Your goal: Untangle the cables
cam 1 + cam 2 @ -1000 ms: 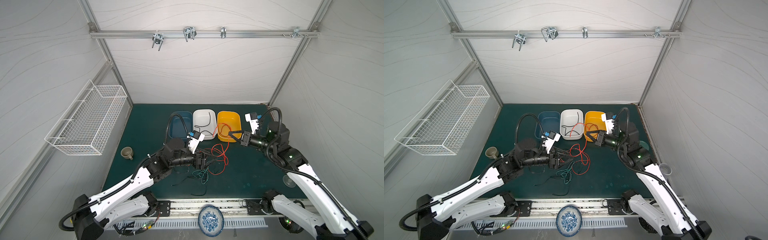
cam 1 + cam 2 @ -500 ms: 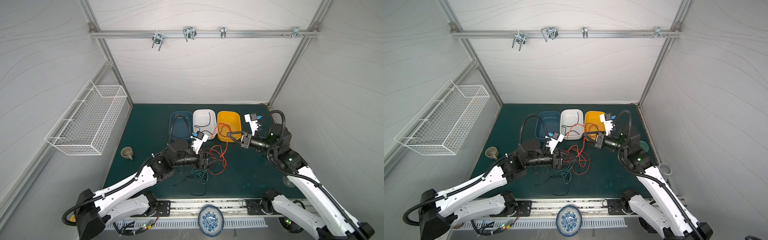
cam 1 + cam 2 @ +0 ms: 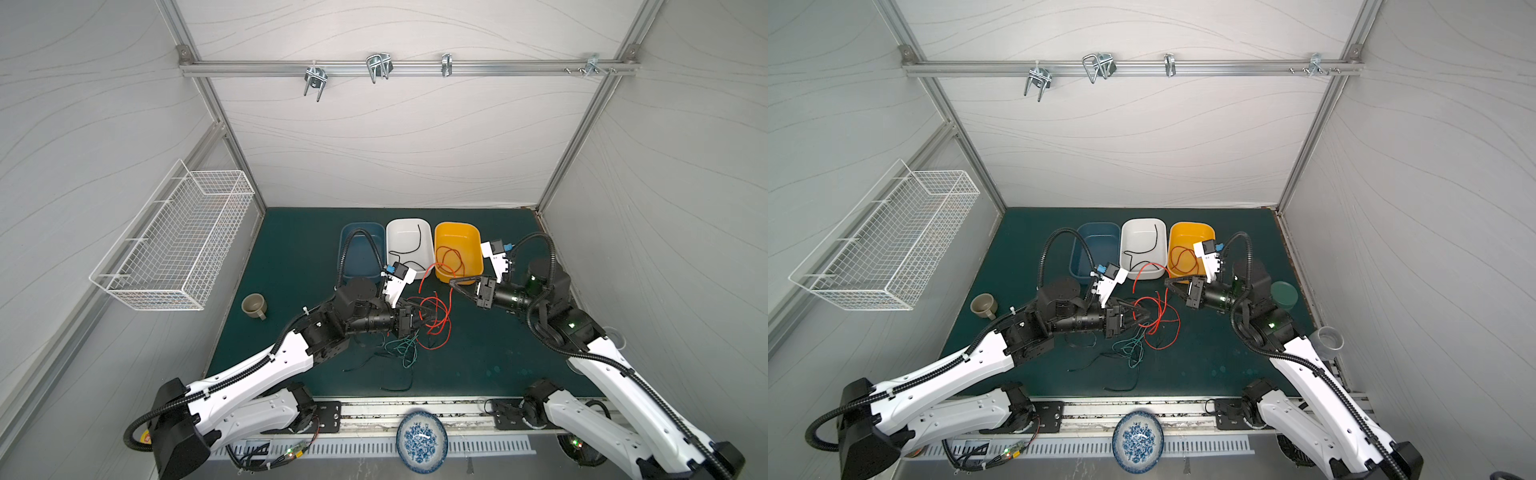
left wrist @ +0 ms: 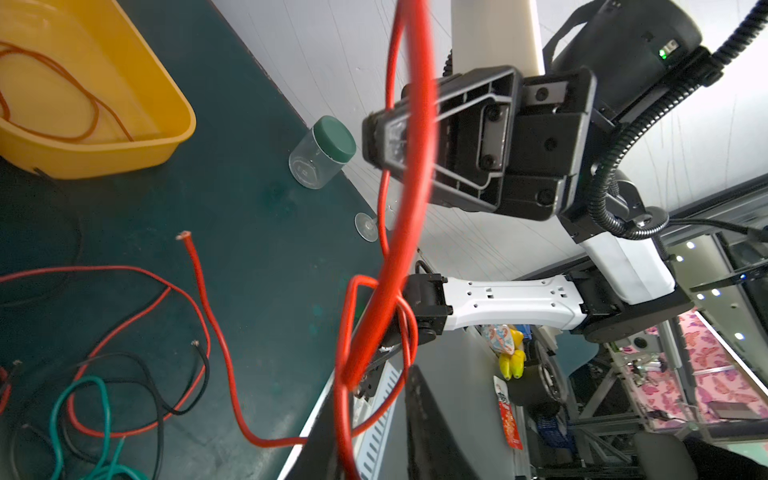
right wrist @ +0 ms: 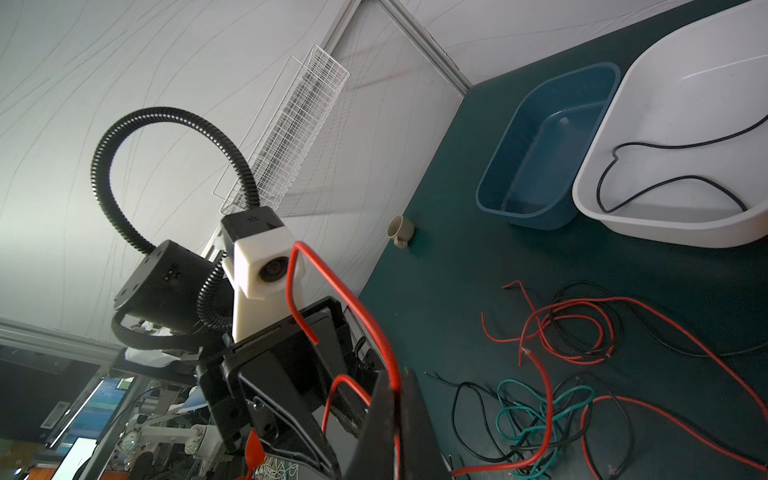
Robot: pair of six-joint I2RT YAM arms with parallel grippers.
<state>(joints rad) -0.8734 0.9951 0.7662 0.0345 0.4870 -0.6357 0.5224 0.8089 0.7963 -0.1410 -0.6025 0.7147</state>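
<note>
We cannot settle the left gripper (image 3: 419, 319). In both top views its tips are lost among the cables (image 3: 434, 332). The left wrist view crops its dark fingers (image 4: 432, 436), and a blurred red cable (image 4: 415, 124) crosses the gap between them. We cannot tell whether they pinch it.

The right gripper (image 3: 454, 282) is clenched on that red cable, which is held clear of the mat (image 3: 291, 270) and runs across to the left gripper.

The other cables are thin, smooth-sheathed red, black and green strands, some bare-tipped. They lie looped on the dark green mat before three glossy plastic tubs. The white tub (image 3: 389, 245) holds a black strand and the yellow tub (image 3: 478, 249) a red one.
</note>
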